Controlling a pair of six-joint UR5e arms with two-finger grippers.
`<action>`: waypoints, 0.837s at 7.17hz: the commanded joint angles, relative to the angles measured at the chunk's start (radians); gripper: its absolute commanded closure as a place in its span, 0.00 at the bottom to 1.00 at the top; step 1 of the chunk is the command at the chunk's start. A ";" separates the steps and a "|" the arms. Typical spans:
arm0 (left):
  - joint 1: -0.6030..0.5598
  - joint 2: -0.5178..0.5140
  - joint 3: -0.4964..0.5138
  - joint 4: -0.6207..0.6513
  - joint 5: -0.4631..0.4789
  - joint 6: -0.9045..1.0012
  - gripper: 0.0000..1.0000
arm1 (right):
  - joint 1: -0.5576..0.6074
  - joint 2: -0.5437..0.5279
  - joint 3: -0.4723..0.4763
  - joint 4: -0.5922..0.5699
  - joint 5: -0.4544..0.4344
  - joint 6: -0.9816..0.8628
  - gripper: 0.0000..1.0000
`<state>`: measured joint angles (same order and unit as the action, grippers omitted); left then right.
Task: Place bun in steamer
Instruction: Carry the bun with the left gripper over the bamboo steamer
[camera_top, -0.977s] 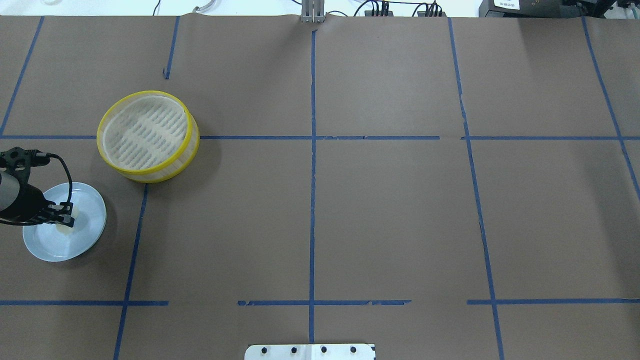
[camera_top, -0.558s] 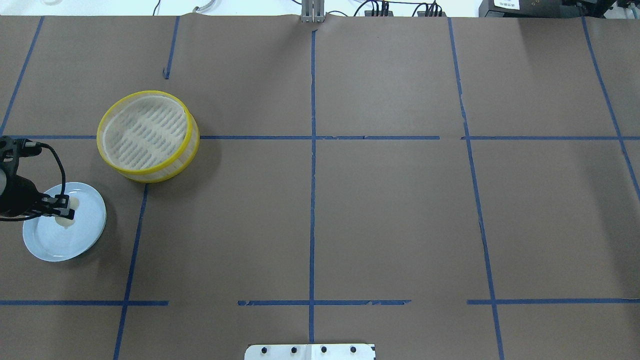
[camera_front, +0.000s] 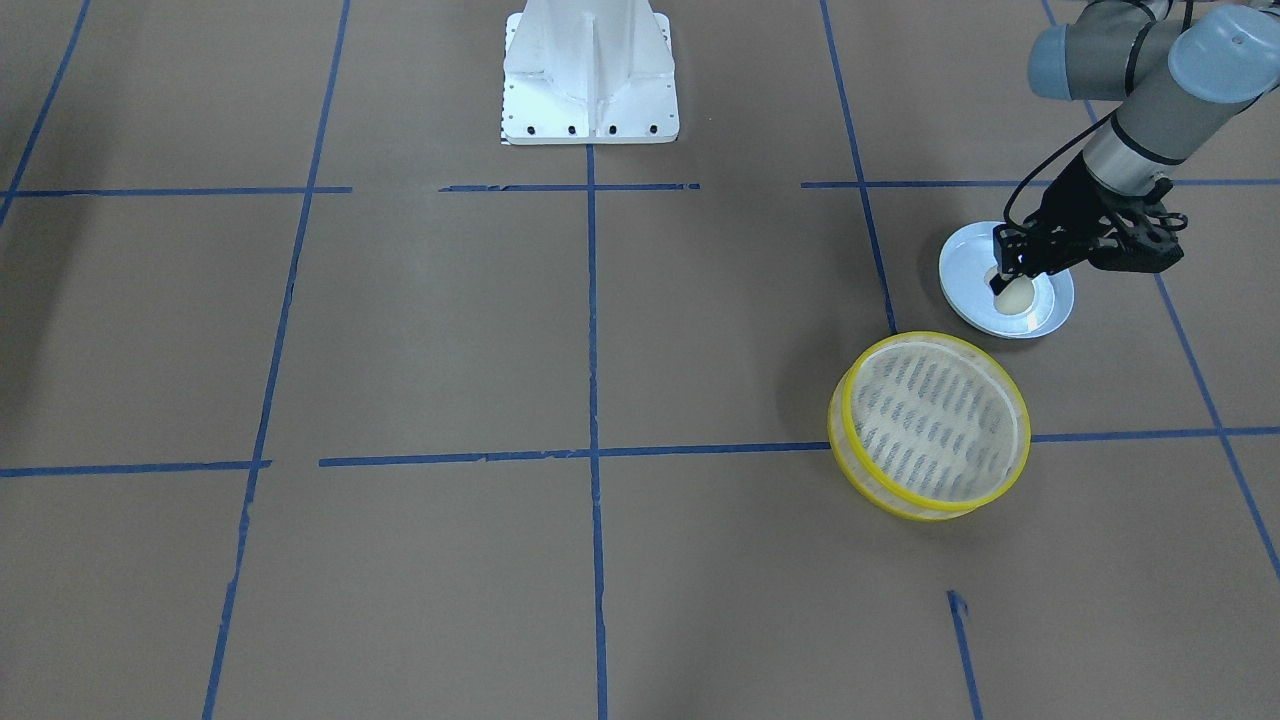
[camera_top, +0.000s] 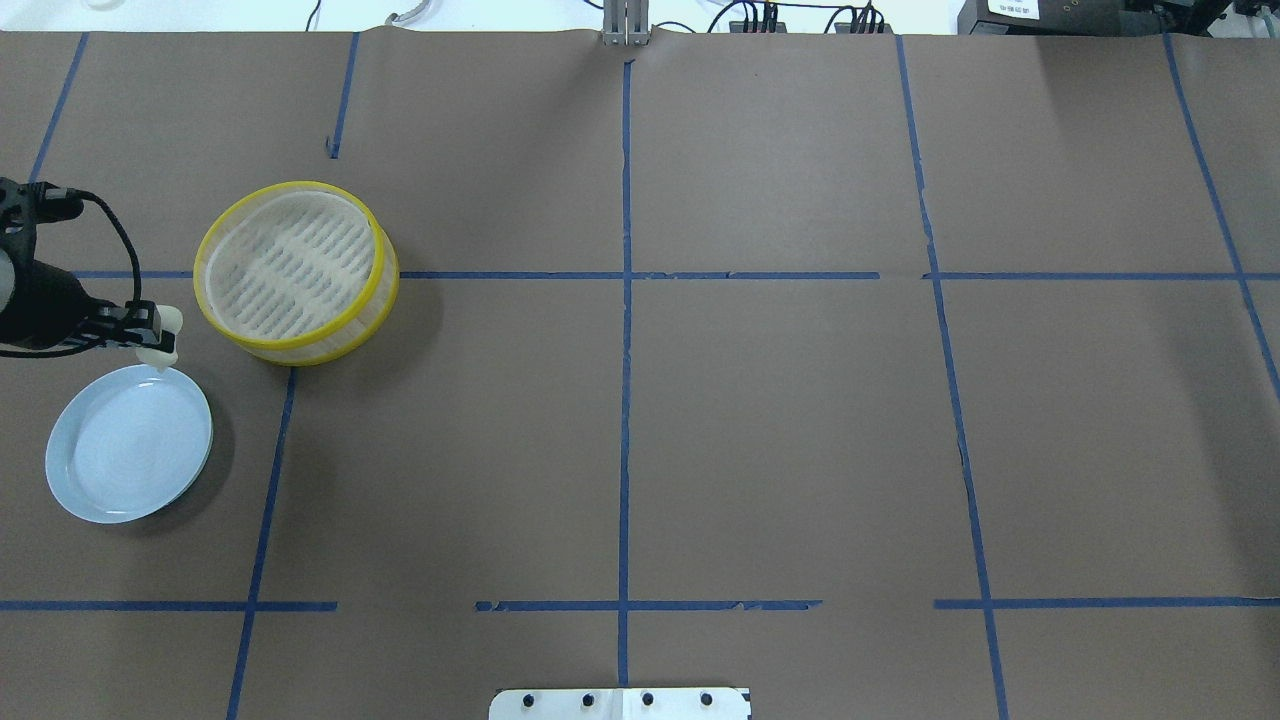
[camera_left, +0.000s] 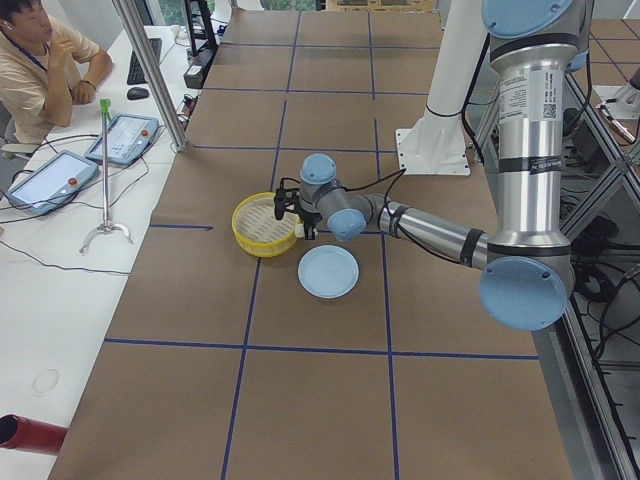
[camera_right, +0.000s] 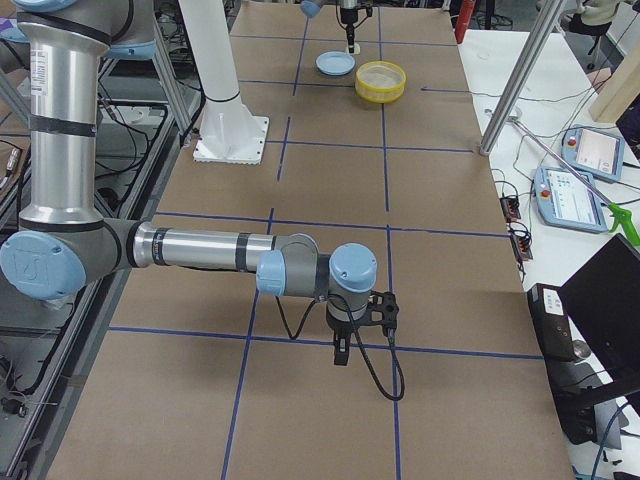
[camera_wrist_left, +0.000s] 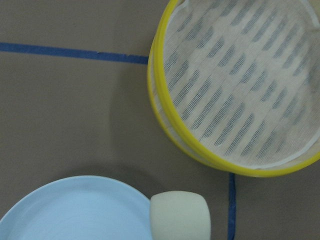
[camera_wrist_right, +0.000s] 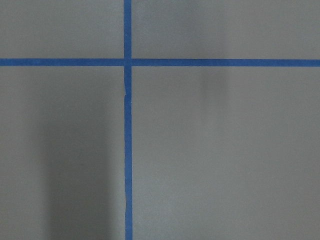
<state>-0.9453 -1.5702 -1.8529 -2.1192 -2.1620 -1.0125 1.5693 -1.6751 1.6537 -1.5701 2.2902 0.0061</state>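
Observation:
My left gripper (camera_top: 155, 335) is shut on the cream-white bun (camera_top: 170, 324) and holds it in the air, off the pale blue plate (camera_top: 120, 460) and just left of the steamer (camera_top: 386, 290). The steamer is a round basket with yellow rims and holds nothing. In the left wrist view the bun (camera_wrist_left: 180, 216) hangs between the plate's edge (camera_wrist_left: 75, 210) and the steamer's rim (camera_wrist_left: 156, 75). The front view shows the gripper (camera_front: 1008, 278) with the bun (camera_front: 1014, 297) above the plate (camera_front: 962, 262), the steamer (camera_front: 846, 400) nearby. My right gripper (camera_right: 340, 350) shows only in the exterior right view, where it is empty, but I cannot tell whether it is open or shut.
The table is covered in brown paper with blue tape lines. The robot's white base (camera_front: 590, 75) stands at the table's edge. An operator (camera_left: 40, 60) sits at a side desk with tablets. The right wrist view shows only paper and tape.
My left gripper has lifted the bun off the blue plate and carried it away from the robot toward the steamer. The plate now lies bare.

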 joint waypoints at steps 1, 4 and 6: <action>-0.027 -0.150 0.067 0.100 0.002 0.005 0.87 | 0.000 0.000 0.000 -0.001 0.000 0.000 0.00; -0.014 -0.327 0.286 0.110 0.077 0.006 0.85 | 0.000 0.000 0.000 -0.001 0.000 0.000 0.00; 0.055 -0.353 0.342 0.104 0.105 0.011 0.83 | 0.000 0.000 0.000 -0.001 0.000 0.000 0.00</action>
<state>-0.9273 -1.9005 -1.5542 -2.0110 -2.0724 -1.0047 1.5692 -1.6751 1.6536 -1.5708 2.2902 0.0061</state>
